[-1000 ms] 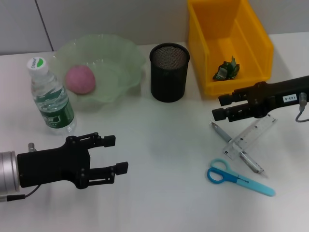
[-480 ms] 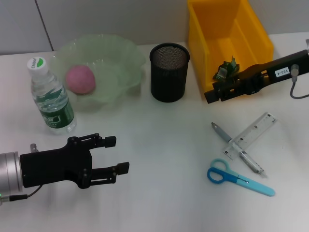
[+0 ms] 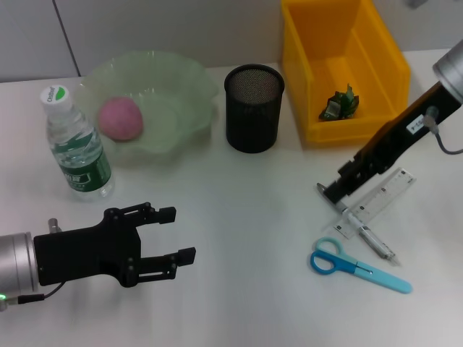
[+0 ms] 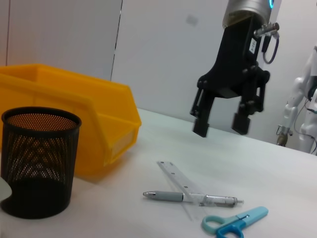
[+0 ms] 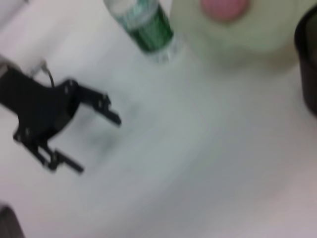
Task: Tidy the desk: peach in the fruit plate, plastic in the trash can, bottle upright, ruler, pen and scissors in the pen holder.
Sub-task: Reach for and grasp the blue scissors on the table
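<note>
Nearest the robot, the black left gripper (image 3: 176, 235) hovers low over the white desk (image 3: 239, 238), its arm reaching in from the left edge, fingers spread apart and holding nothing. To the right lie the blue-handled scissors (image 3: 359, 266), flat on the desk. Just beyond them the grey pen (image 3: 357, 225) lies crossed under the clear plastic ruler (image 3: 376, 202). The black right gripper (image 4: 220, 129) hangs above the pen's far end, its arm slanting down from the upper right, fingers pointing downward, parted and empty. Farther back on the left, the clear water bottle with a green label (image 3: 74, 146) stands upright. Behind it the pink peach (image 3: 119, 118) sits inside the pale green fruit plate (image 3: 192, 90). The black mesh pen holder (image 3: 253, 108) stands beside the plate. Farthest right, the yellow plastic trash bin (image 3: 380, 58) holds a crumpled green plastic wrapper (image 3: 339, 103).
</note>
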Motion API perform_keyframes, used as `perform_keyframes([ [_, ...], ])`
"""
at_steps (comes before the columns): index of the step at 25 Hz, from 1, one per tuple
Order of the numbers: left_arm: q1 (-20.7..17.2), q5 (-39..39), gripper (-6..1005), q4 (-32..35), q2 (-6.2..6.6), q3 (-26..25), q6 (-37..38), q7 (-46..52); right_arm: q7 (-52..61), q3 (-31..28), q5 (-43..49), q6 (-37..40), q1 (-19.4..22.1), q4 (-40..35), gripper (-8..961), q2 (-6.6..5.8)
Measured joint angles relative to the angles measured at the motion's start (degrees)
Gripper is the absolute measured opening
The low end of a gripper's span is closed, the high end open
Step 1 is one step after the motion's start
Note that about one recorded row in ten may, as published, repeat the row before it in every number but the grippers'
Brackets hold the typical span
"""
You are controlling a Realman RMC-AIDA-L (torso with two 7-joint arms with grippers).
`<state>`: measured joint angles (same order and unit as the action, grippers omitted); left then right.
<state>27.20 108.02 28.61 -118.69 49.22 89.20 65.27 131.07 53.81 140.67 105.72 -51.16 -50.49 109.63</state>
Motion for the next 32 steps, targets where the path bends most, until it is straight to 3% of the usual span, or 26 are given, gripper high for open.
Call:
perform_keyframes([
  [4,0.0,0.0,791,-0.5,0.03,0.0,-0.4,-0.8,1.7,4.0,2.1,1.9,-1.3,-1.0,722,1.02],
  [9,0.0,-0.1,791,-0.6,0.04,-0.1,0.0,-1.9,2.7,8.3,5.9,2.1,-1.6,-4.7,722,3.6],
  [19,0.6,-1.2,792,-0.7,0.06,-0.5,-0.4,-2.0,2.7,9.4,15.9,1.3,-3.3,-5.9,722,7.72],
  [32,0.7,-1.4,791,-0.9,0.08,-0.5,-1.0,-1.2,3.5,13.8,16.4,2.1,-3.0,-5.1,722,9.04],
])
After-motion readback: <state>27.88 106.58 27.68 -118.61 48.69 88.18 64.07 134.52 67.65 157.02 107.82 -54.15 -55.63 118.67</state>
